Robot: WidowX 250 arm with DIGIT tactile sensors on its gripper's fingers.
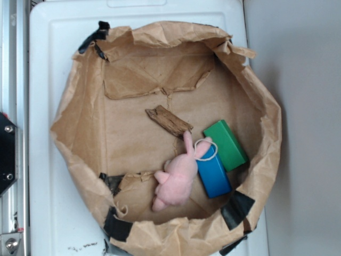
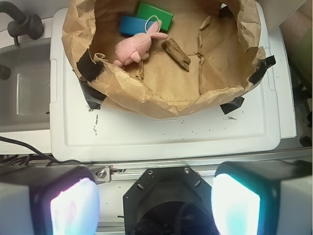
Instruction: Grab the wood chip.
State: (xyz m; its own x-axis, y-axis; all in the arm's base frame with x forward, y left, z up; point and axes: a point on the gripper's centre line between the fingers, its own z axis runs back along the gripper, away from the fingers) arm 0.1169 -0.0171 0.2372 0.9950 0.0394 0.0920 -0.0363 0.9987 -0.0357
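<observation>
In the exterior view, left to right inside the paper bag [image 1: 69, 106]: the wood chip [image 1: 168, 121] lies flat on the bag's floor near the middle, its long axis running diagonally from upper left to lower right. Its lower end sits just beside the ear of the pink bunny [image 1: 178, 178], though whether they touch is unclear. Right of the bunny come the blue block [image 1: 214, 175] and the green block [image 1: 226, 143], side by side.

In the wrist view the gripper [image 2: 155, 205] hangs outside the bag, over the edge of the white bench [image 2: 161, 134], well apart from the chip [image 2: 176, 54]. The chip lies ahead of the fingers [image 2: 73, 205] and slightly right of centre, past the bag's near wall.

The fingers stand wide, holding and touching nothing. Judging by the chip's slant, the wrist would likely need turning so the fingers close across its narrow width.
</observation>
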